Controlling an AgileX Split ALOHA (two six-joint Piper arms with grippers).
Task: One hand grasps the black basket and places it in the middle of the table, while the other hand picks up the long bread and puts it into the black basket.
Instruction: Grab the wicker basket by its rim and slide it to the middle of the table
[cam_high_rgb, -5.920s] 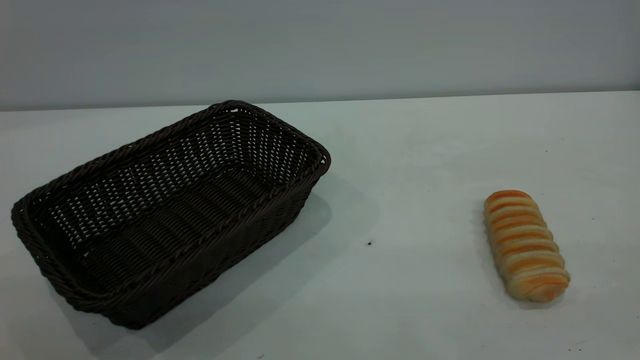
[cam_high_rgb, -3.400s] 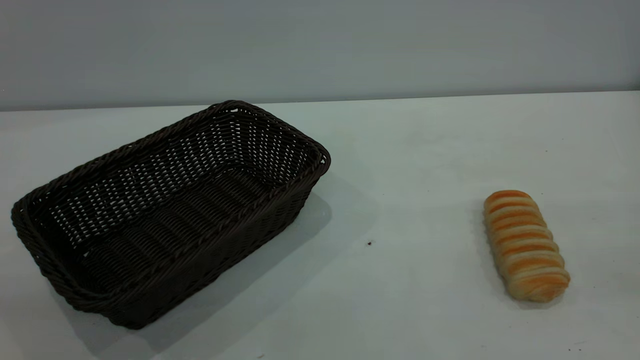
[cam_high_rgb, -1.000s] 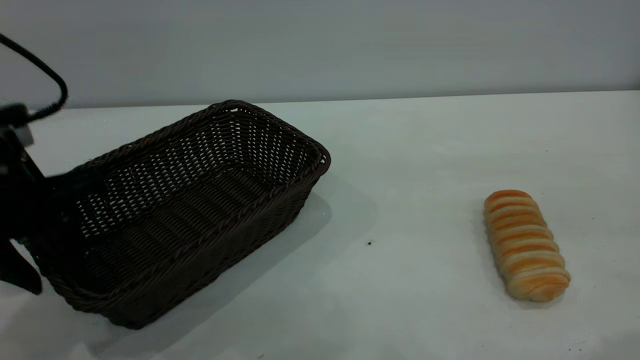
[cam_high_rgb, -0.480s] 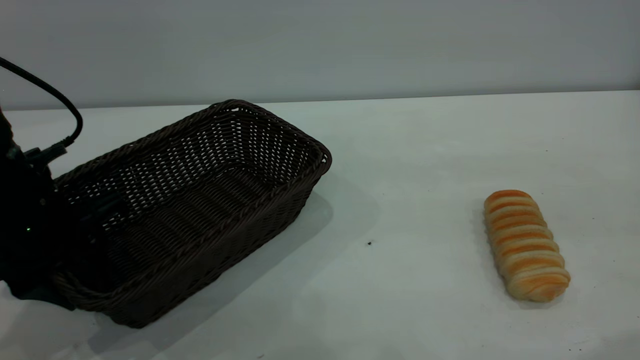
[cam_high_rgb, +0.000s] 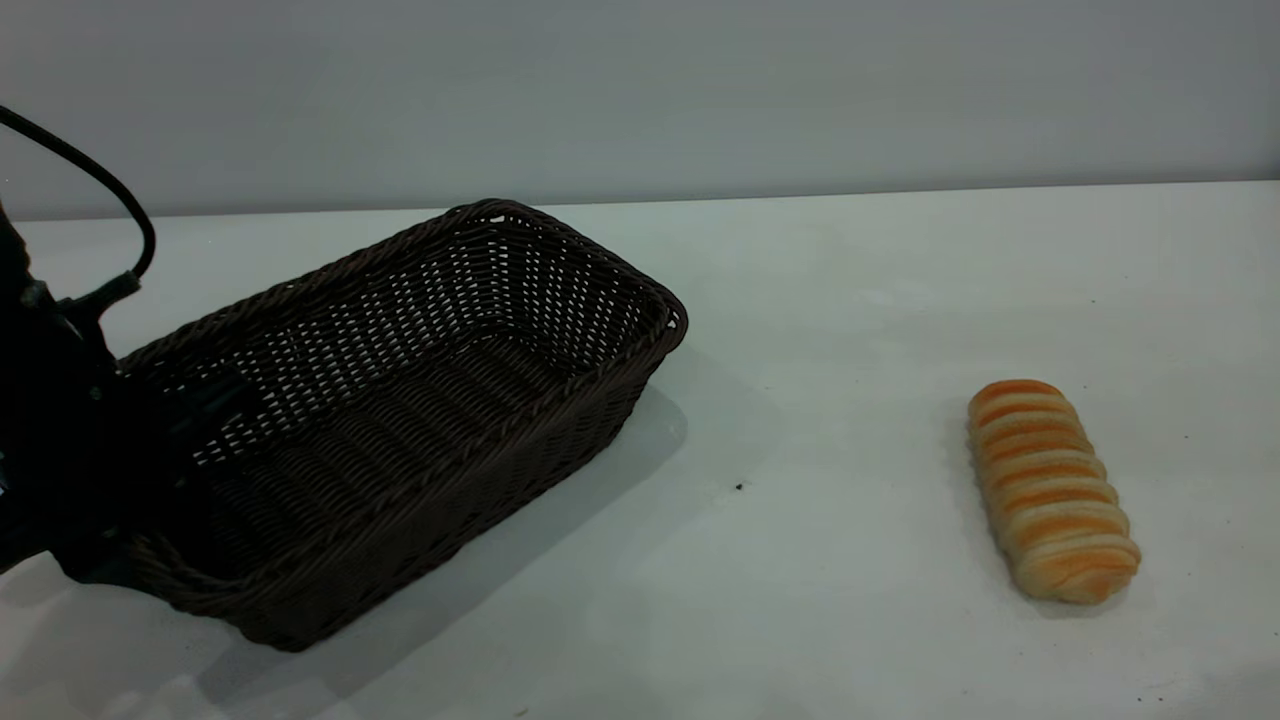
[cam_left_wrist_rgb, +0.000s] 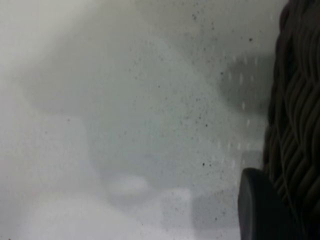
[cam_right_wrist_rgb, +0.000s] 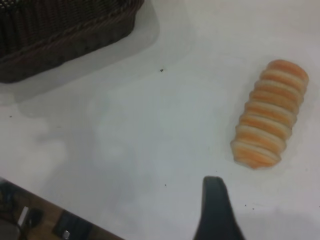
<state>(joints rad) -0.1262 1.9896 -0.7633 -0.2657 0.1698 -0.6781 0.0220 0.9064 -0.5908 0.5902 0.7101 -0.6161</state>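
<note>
Left gripper (cam_high_rgb: 150, 440) has its jaws clamped on the basket (cam_high_rgb: 420, 400) wall at the table's (cam_high_rgb: 850, 300) left side, not centered yet. Bread (cam_high_rgb: 1050, 490) sits untouched at the right, well apart. Can't tell the right gripper's (cam_right_wrist_rgb: 216, 210) jaws; it hovers near the bread.

Lab bench — bare white table (cam_high_rgb: 880, 300), grey wall (cam_high_rgb: 640, 90)

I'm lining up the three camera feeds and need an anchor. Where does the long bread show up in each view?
Exterior view: the long bread lies on the table at the right, far from the black basket.
Left wrist view: not in it; only the basket's woven wall and bare table.
Right wrist view: the bread lies at the right, apart from the basket corner.
Shared landmark: the black basket.
</note>
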